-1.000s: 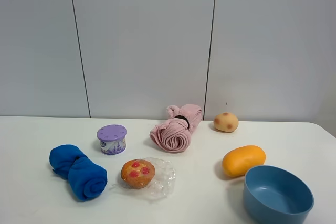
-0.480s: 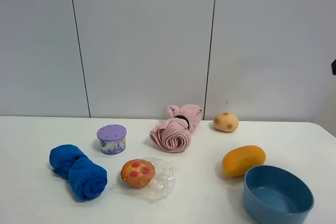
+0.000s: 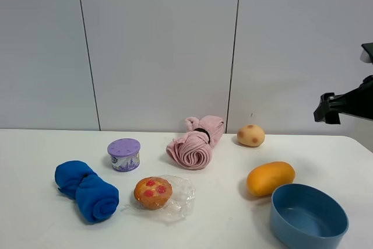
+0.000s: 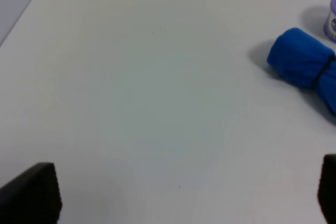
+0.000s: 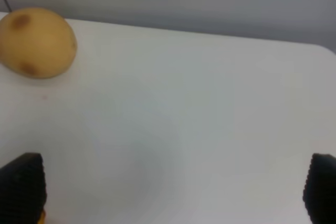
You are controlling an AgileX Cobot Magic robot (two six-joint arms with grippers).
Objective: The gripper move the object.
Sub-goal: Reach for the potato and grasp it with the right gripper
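Jaws of the right gripper (image 5: pixel 170 190) are spread wide, with nothing held or touched; it is seen in the air by the right edge of the table (image 3: pixel 35 150). The object (image 3: pixel 250 136) is seen resting at the back near the wall, beside the pink cloth (image 3: pixel 195 144). The left gripper (image 4: pixel 173 198) is likewise parted and empty.

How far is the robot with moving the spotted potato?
Done: nothing yet. The potato sits untouched at the back of the table. In hand: the right gripper hangs open in the air, apart from the potato. Left: reach the potato, grasp it and move it.
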